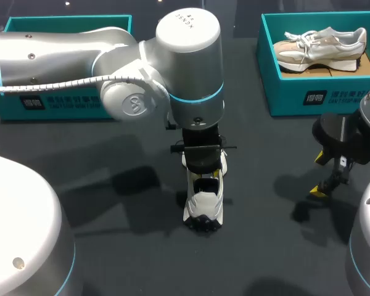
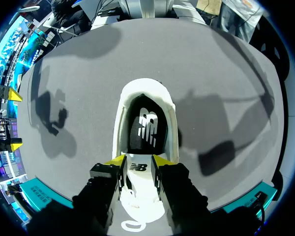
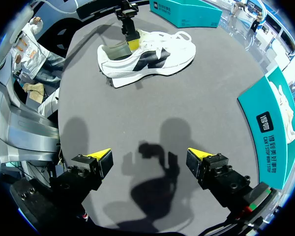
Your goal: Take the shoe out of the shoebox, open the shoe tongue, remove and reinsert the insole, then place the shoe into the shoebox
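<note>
The white sneaker (image 1: 203, 203) stands on the table (image 1: 129, 240), well apart from the teal shoebox (image 1: 308, 102), to that box's left and nearer the robot. Its tongue (image 2: 136, 169) is pinched between the fingers of the left gripper (image 2: 137, 158). The right gripper (image 3: 150, 157) hangs spread and empty just before the same shoebox. The shoe is judged light and soft. The black insole (image 2: 146, 125) looks thin and floppy and is best taken at its heel edge.
</note>
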Tool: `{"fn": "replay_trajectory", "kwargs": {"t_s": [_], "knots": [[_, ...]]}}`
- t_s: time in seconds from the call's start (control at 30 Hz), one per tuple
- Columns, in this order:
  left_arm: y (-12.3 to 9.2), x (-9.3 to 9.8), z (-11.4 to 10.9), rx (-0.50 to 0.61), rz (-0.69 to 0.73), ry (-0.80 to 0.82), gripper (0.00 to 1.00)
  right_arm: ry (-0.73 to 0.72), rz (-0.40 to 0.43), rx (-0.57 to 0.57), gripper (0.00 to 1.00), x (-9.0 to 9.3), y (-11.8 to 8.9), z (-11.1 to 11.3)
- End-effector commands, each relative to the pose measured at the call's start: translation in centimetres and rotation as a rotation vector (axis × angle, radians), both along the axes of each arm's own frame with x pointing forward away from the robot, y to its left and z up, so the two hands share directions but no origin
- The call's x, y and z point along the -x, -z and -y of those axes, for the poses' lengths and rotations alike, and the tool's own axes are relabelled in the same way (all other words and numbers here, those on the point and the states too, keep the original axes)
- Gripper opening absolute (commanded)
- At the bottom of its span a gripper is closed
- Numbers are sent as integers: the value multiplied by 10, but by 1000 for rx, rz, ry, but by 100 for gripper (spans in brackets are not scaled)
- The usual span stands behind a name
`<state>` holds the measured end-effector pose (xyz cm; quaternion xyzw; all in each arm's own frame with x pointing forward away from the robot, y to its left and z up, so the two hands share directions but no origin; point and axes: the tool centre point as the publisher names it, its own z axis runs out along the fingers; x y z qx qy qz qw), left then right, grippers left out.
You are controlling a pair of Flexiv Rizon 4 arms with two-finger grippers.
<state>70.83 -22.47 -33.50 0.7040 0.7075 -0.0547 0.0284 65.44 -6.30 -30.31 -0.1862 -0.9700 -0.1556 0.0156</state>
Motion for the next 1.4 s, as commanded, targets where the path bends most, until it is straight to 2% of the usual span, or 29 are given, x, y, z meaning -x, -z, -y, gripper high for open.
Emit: {"fn": "replay_trajectory", "kwargs": {"t_s": [0.03,0.1,0.13,0.17,0.3,0.37,0.8,0.97,1.0,1.07,1.13,1.4], "knots": [[-36,16,-18,2,4,-24,49,1,3,2,100,2,0,0],[-51,23,-24,6,3,-56,74,1,3,2,100,2,0,0],[-57,26,-26,7,-13,-75,82,1,3,2,100,2,0,0],[-63,30,-28,-5,-24,-91,100,1,3,2,100,2,0,0],[-79,40,-33,-59,-102,-304,100,1,3,2,100,2,0,0],[-90,47,-38,-74,-41,-374,100,1,3,2,100,2,0,0],[-90,47,-38,-74,-41,-374,100,1,3,2,100,2,0,0],[-82,64,-35,-146,51,-705,100,1,3,2,100,2,0,0],[-80,68,-35,-151,76,-796,100,1,3,2,100,2,0,0],[-75,74,-35,-175,123,-1082,100,1,3,2,100,2,0,0],[-76,78,-42,-150,184,-1255,100,1,3,2,100,2,0,0],[-76,78,-42,-150,184,-1255,100,1,3,2,100,2,0,0]]}}
